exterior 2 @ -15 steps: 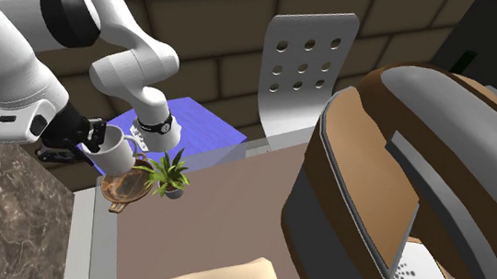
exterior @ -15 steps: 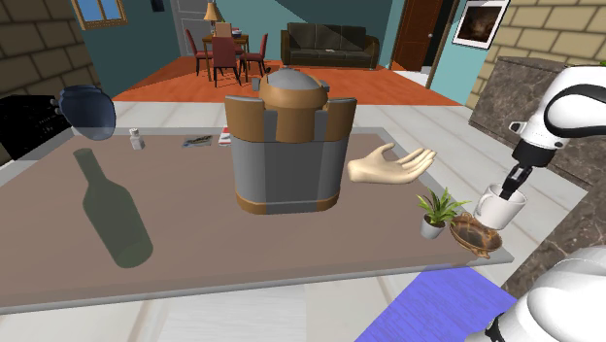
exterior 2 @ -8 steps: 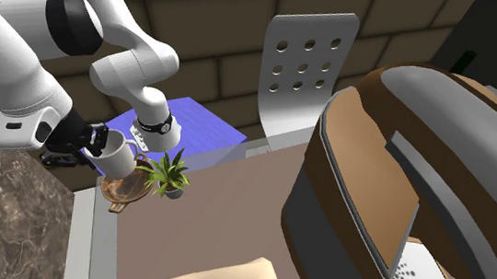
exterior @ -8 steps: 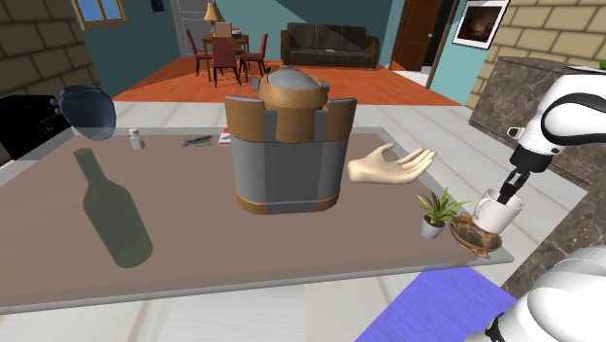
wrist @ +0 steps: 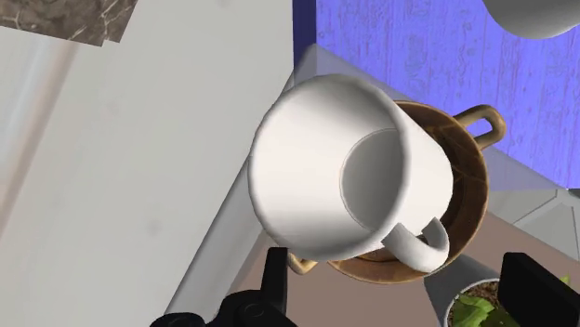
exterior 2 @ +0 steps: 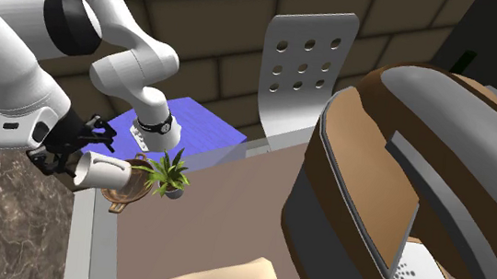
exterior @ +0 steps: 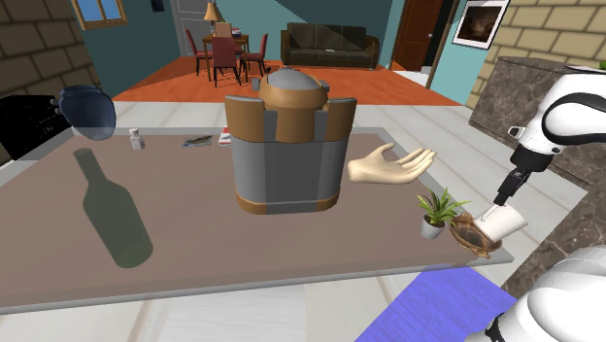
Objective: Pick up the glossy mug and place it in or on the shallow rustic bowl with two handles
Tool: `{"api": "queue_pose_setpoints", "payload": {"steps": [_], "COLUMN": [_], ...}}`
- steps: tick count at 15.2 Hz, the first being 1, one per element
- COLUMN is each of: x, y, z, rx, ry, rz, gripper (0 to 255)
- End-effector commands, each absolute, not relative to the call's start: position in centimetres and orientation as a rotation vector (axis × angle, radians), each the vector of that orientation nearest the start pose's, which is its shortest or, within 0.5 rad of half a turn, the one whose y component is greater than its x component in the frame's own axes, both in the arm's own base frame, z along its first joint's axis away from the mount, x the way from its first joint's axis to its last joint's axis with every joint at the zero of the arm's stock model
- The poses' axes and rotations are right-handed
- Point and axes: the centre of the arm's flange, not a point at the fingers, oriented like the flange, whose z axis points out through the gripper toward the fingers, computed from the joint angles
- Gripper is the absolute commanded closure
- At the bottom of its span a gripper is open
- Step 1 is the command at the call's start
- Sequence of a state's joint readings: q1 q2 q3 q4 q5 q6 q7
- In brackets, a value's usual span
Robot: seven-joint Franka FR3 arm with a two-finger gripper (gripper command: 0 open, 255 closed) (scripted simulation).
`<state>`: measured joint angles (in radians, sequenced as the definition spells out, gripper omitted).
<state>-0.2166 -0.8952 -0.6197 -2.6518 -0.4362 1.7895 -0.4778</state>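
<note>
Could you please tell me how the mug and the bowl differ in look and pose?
The mug is plain white; the bowl is brown. The mug is deep with one handle; the bowl is shallow with two. The mug lies tipped on its side; the bowl sits flat beneath it. Both are round and handled.

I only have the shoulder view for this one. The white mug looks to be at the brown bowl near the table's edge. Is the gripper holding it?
Observer: No. In the wrist view the gripper is open, with its fingers apart and clear of the mug.
Operator: Is the mug standing upright in there?
Observer: No. The second exterior view shows it lying on its side across the bowl, projecting past the rim on the side away from the potted plant.
</note>
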Motion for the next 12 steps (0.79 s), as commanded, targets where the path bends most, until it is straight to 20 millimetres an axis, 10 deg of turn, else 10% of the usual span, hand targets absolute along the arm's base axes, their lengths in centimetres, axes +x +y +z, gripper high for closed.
{"api": "queue_pose_setpoints", "payload": {"steps": [1, 5, 12], "x": [17.6, 17.5, 17.5], "y": [-26.3, -26.6, -26.6], "z": [45.3, 50.3, 50.3], "rx": [-3.084, -3.084, -3.084], "ry": [0.09, 0.09, 0.09], "rz": [-0.035, -0.035, -0.035], "gripper": [0, 0, 0]}}
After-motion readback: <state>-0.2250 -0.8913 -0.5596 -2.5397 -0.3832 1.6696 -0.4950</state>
